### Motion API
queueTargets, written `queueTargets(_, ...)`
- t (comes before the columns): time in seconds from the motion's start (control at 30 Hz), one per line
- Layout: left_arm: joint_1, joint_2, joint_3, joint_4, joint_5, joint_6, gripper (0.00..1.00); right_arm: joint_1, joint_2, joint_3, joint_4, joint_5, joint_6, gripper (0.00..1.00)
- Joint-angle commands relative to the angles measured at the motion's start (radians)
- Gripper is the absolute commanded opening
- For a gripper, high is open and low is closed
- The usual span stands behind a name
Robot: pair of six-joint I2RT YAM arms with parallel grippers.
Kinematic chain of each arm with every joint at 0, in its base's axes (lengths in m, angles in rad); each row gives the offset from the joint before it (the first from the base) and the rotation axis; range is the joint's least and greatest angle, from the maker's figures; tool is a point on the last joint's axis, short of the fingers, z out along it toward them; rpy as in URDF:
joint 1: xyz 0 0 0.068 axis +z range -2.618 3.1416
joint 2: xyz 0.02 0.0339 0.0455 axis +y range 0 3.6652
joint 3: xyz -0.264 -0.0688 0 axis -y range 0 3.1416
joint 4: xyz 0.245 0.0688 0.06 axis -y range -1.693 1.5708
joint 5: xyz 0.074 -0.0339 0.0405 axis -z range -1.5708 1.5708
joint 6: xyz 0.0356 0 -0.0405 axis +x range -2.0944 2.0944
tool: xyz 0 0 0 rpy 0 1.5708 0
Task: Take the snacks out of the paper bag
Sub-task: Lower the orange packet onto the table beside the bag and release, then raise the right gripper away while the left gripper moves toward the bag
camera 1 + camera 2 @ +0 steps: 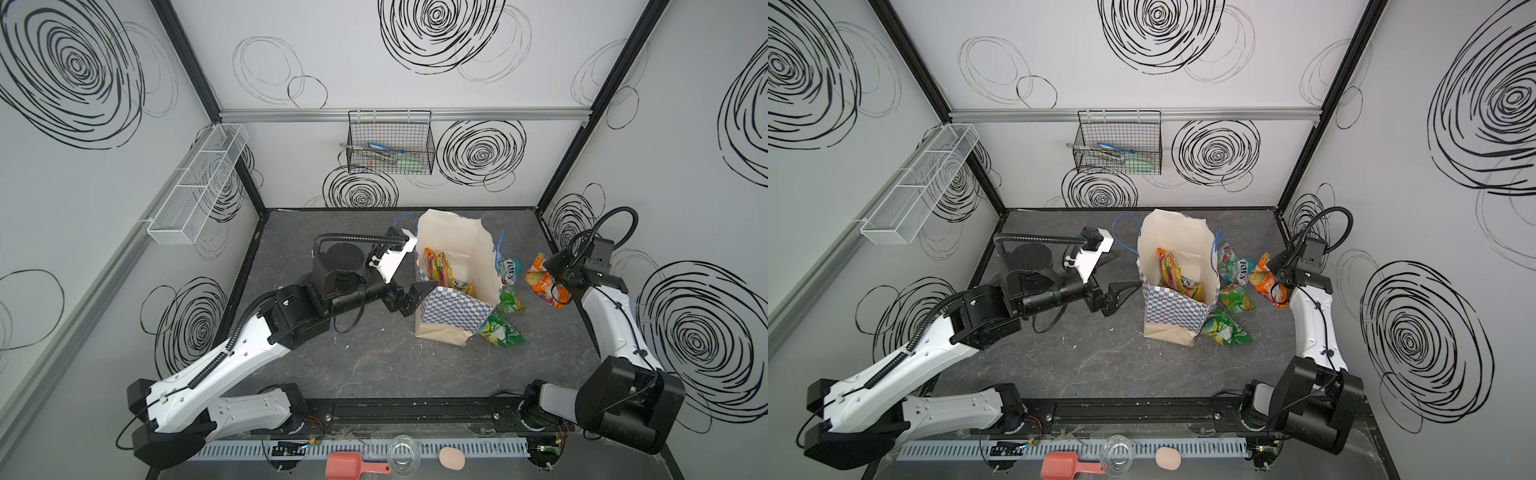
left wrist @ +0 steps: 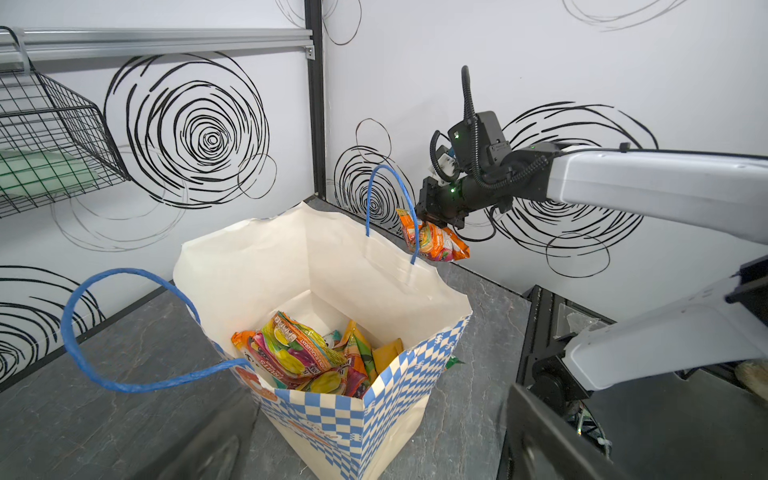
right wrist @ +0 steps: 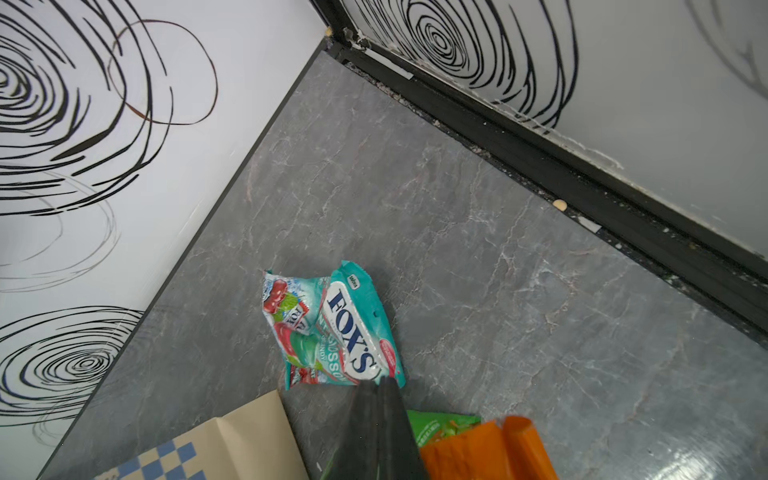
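Right gripper [image 2: 432,218] clamped on orange packet [image 2: 436,243], aloft right of paper bag [image 2: 316,257], left gripper [image 1: 417,297] spread wide at its checkered edge, left wrist view finds packets [image 2: 299,357] inside, right wrist view teal packet [image 3: 345,328], bare table [image 3: 457,208] beyond

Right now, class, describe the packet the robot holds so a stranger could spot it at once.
Find the tall paper bag with the blue checkered band, standing on the table. Right of it in both top views, the right gripper holds one orange packet in the air. Its neighbours, green packets and a teal packet, lie on the table beside the bag.
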Motion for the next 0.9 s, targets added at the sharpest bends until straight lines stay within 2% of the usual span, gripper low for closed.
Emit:
queueTargets(0.0, -0.009, 0.012, 0.042, -0.015, -0.021, -0.017, 0.96, -0.029, 0.045, -0.035, 0.142, 0.003, 0.005, 0.0)
queueTargets(0.17, -0.016, 0.015, 0.048, -0.027, -0.038, -0.017, 0.96, -0.052, 0.156, -0.067, 0.205, -0.049, -0.031, 0.0)
queueTargets(0.43, -0.028, 0.032, 0.069, -0.042, -0.064, -0.025, 0.96, -0.042, 0.339, -0.03, 0.185, -0.169, -0.056, 0.02)
queueTargets(0.5, -0.034, 0.038, 0.076, -0.05, -0.074, -0.027, 0.96, -0.033, 0.347, -0.031, 0.186, -0.165, -0.063, 0.11)
queueTargets(0.57, -0.041, 0.042, 0.081, -0.055, -0.085, -0.034, 0.96, -0.027, 0.344, -0.033, 0.184, -0.16, -0.069, 0.27)
queueTargets(0.7, -0.047, 0.048, 0.083, -0.052, -0.104, -0.054, 0.96, -0.026, 0.316, -0.019, 0.156, -0.148, -0.073, 0.42)
queueTargets(0.87, -0.049, 0.056, 0.094, -0.047, -0.124, -0.092, 0.96, -0.014, 0.228, 0.02, 0.095, -0.143, -0.063, 0.52)
